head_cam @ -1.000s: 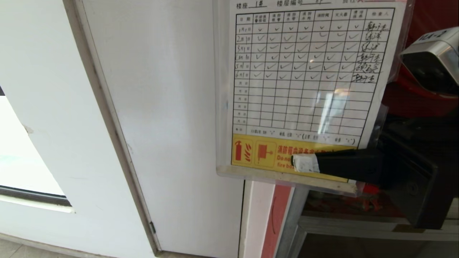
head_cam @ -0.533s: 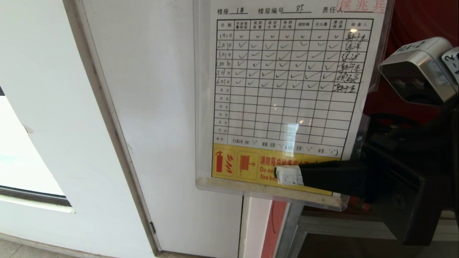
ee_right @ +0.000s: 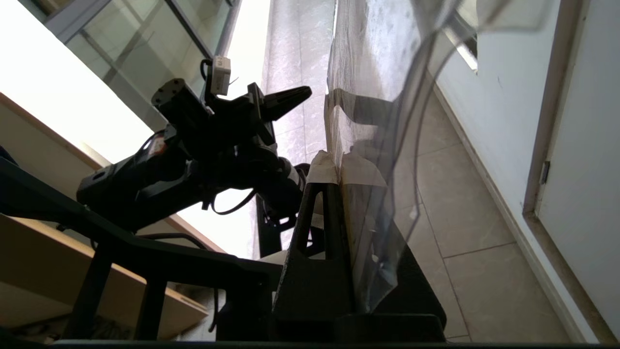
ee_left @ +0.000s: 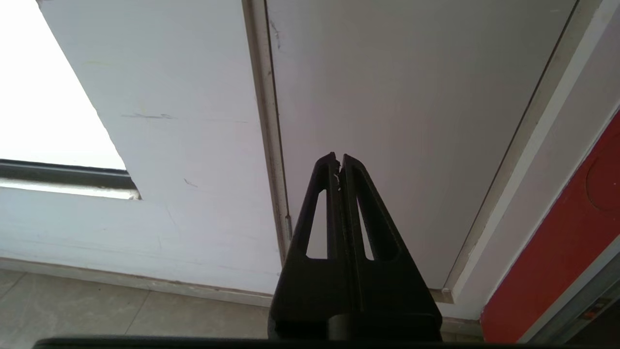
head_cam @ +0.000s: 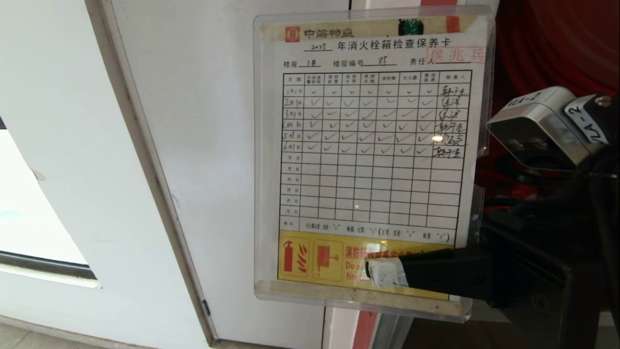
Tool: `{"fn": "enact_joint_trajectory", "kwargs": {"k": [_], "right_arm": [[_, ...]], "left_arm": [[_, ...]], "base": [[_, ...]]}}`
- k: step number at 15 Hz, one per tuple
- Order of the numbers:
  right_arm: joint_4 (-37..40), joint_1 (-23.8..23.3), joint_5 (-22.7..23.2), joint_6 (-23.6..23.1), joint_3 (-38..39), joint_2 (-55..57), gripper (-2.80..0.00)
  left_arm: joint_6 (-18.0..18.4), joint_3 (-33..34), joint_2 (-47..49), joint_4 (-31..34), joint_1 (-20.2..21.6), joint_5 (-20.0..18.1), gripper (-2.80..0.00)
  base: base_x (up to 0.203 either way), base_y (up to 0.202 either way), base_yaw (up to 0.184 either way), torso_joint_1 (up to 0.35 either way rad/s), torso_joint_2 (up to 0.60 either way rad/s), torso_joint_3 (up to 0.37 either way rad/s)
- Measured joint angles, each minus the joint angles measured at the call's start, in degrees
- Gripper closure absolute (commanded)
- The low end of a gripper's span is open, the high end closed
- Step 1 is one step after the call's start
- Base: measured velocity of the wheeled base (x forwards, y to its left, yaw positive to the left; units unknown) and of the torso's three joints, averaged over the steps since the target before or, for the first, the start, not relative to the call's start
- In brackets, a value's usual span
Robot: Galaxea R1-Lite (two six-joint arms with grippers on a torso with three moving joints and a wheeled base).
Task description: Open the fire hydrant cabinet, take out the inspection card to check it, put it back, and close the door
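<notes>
Before white door [head_cam: 213, 145] — glossy card [head_cam: 370, 160], taped tool [head_cam: 385, 272]

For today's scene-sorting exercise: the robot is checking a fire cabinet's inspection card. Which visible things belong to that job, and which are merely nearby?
Belonging to the job:
- inspection card, in its clear sleeve
- right gripper, shut on the card's right edge, near the bottom
- fire hydrant cabinet, red inside

Merely nearby:
- white door
- tiled floor
- left gripper, shut, idle

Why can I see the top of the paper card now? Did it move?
Yes. The inspection card came down and slid left against the white door, which stayed put. The right gripper is shut on its right edge, near the bottom.
</notes>
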Motion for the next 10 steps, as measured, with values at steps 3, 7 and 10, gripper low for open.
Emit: {"fn": "enact_joint_trajectory", "kwargs": {"k": [3,7,10], "right_arm": [[0.0,0.0,0.6,1.1,0.5,-0.6,0.00],[0.0,0.0,0.6,3.0,0.7,-1.4,0.00],[0.1,0.0,0.6,4.7,0.7,-1.9,0.00]], "left_arm": [[0.0,0.0,0.0,0.0,0.0,0.0,0.00],[0.0,0.0,0.0,0.0,0.0,0.0,0.00],[0.0,0.0,0.0,0.0,0.0,0.0,0.00]], "base": [[0.000,0.000,0.000,0.000,0.00,0.000],[0.000,0.000,0.000,0.000,0.00,0.000],[0.000,0.000,0.000,0.000,0.00,0.000]]}}
